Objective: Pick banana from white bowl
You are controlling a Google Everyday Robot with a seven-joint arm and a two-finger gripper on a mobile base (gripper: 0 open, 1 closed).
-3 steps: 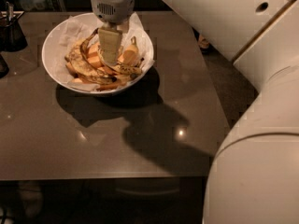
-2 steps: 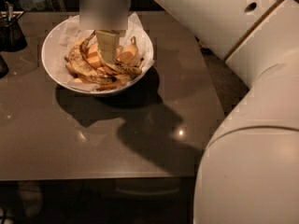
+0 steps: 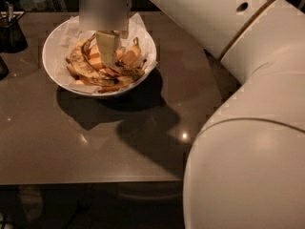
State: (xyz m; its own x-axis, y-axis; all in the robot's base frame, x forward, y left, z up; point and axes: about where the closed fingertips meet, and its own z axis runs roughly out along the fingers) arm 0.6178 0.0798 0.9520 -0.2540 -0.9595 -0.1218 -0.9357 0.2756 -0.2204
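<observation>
Camera view looks down on a dark brown table [image 3: 95,147] with the white bowl [image 3: 50,56] sitting toward its far left part. From where I stand, the gripper [image 3: 109,60] reaches straight down into the middle of the bowl, its pale lower end among the fruit. Whether it is spread, pressed together or pinching something I cannot tell, since the fruit crowds around its tip and the part above it is obscured.

The banana [image 3: 82,67], slim, curved and heavily spotted brown, lies in the right half of the bowl, just beside the gripper's tip. I cannot say whether the two touch. Plumper yellow-orange bananas [image 3: 129,56] fill the rest of the bowl, close around the gripper. Crinkled white paper [image 3: 141,24] lines the bowl and pokes up over its far rim.

A small dark cup [image 3: 12,34] stands at the far left edge of the table, well apart from the bowl. The robot's big white arm [image 3: 224,23] sweeps in from the right and fills the lower right corner.
</observation>
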